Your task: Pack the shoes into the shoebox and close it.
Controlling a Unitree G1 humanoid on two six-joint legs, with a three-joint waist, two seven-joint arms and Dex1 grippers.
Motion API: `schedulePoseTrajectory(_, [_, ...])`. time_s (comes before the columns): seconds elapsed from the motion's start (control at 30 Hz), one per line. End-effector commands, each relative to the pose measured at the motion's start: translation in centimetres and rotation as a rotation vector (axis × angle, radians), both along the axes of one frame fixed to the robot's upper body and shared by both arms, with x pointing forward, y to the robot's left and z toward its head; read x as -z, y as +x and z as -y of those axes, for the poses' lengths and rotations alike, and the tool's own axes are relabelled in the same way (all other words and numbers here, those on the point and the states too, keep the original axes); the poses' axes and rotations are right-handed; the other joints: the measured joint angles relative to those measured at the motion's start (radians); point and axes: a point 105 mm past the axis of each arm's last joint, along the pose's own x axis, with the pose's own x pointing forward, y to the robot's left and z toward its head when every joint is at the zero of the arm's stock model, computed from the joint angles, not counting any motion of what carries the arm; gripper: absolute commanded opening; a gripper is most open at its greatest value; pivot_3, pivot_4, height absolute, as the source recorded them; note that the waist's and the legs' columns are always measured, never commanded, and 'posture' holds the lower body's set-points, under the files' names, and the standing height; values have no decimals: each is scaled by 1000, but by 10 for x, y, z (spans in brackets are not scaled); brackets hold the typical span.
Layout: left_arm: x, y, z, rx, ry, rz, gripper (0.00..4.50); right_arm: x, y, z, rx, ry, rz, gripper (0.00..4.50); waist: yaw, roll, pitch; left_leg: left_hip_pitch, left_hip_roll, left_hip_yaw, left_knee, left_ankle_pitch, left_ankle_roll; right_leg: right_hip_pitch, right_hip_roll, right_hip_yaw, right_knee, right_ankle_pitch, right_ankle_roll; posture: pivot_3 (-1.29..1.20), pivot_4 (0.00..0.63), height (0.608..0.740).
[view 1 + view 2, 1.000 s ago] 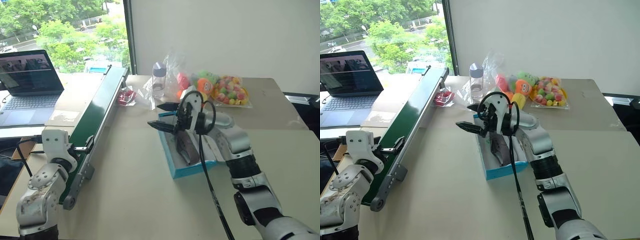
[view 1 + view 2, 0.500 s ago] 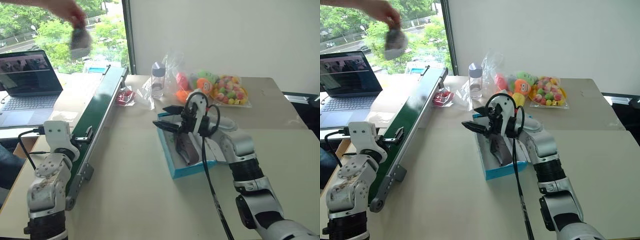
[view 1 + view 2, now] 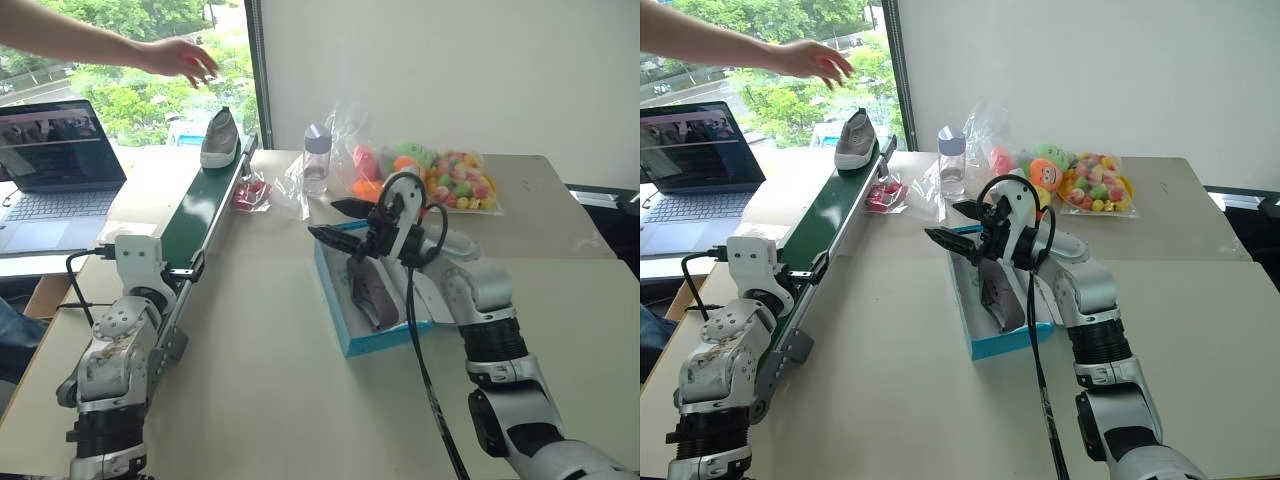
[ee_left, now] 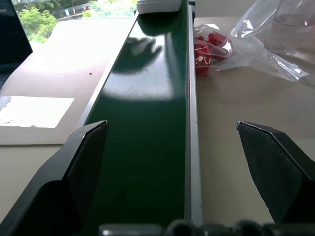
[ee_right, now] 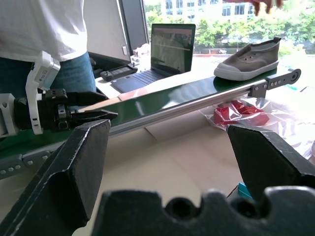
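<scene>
While one small grey-taupe canvas sneaker with a pale rubber sole [image 3: 220,139] stands upright at the far end of the long green conveyor belt [image 3: 200,205], its twin [image 3: 366,292] lies inside the bright blue cardboard shoebox [image 3: 352,337] — a shallow rectangular tray, white within, open on the beige matte tabletop [image 3: 270,380].

Over the box's far end hangs the right gripper [image 3: 347,221], its two black fingers spread wide and empty, pointing roughly level toward the belt; a black cable loops from its wrist down along the silver forearm. Close beside the belt's near end sits the left gripper [image 4: 182,162], fingers likewise far apart with nothing between them, aimed along the glossy green strip and its metal side rail.

Above the far sneaker a person's bare hand [image 3: 182,58] hovers, apart from it. Behind the box lie crinkled clear plastic bags — one of bright soft toys [image 3: 440,175], one holding red pieces [image 3: 252,191] — and a clear bottle with a grey cap [image 3: 317,157]. An open laptop [image 3: 55,170] rests beyond the belt.
</scene>
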Motion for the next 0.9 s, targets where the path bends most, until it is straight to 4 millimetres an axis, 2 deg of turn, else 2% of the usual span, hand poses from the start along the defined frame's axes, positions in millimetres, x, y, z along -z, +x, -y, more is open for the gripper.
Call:
schedulePoseTrajectory(0.03, [-24, 6, 0, 12, 48, 90, 4500, -25, -5, -2, -9, 39, 84, 4467, 0, 0, 0, 0, 0, 0, 0, 0, 0, 0, 0, 0, 0, 0, 0, 0, 150, 740])
schedulePoseTrajectory(0.3, [-36, 9, -1, 3, 69, 146, 4500, -27, -5, -4, -12, 34, 95, 4467, -1, 0, 0, 0, 0, 0, 0, 0, 1, 0, 0, 0, 0, 0, 0, 0, 150, 740])
schedulePoseTrajectory(0.6, [-25, 3, -32, -138, 37, 118, 4500, -27, -7, -8, -37, 17, 101, 4467, -1, 0, 0, 0, 0, 0, 0, 0, 1, 0, 0, 0, 0, 0, 0, 0, 150, 740])
schedulePoseTrajectory(0.9, [-17, 3, -34, -115, 28, 90, 4500, -27, -10, -11, -61, 4, 102, 4467, 0, 0, 0, 0, 0, 0, 0, 0, 0, 0, 0, 0, 0, 0, 0, 0, 150, 740])
